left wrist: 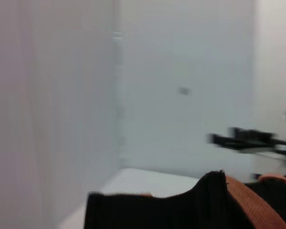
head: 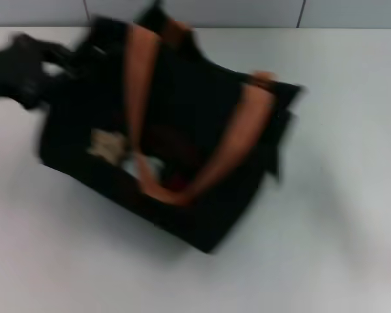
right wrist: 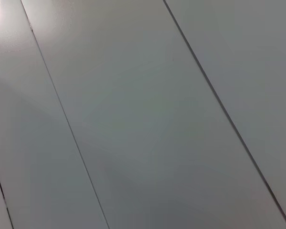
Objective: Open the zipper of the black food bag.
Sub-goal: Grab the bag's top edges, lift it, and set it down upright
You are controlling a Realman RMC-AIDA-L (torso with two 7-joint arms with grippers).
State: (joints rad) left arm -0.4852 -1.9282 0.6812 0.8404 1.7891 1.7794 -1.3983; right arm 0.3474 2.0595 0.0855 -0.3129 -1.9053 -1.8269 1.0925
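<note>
The black food bag (head: 182, 137) hangs skewed above the middle of the white table, smeared by motion. Its two orange-brown strap handles (head: 138, 85) arch over the top. A cream patch (head: 107, 145) shows on the side facing left. The zipper is too blurred to make out. My left gripper (head: 64, 60) reaches in from the far left and holds the bag's back left corner. In the left wrist view the bag's black fabric (left wrist: 171, 210) and an orange strap (left wrist: 250, 200) fill the lower edge. The right gripper is out of view.
The white table (head: 339, 215) spreads around the bag, with grey wall panels (head: 195, 12) behind it. A dark blurred bar (left wrist: 252, 138) hangs at the side of the left wrist view. The right wrist view holds only grey panels (right wrist: 143, 114).
</note>
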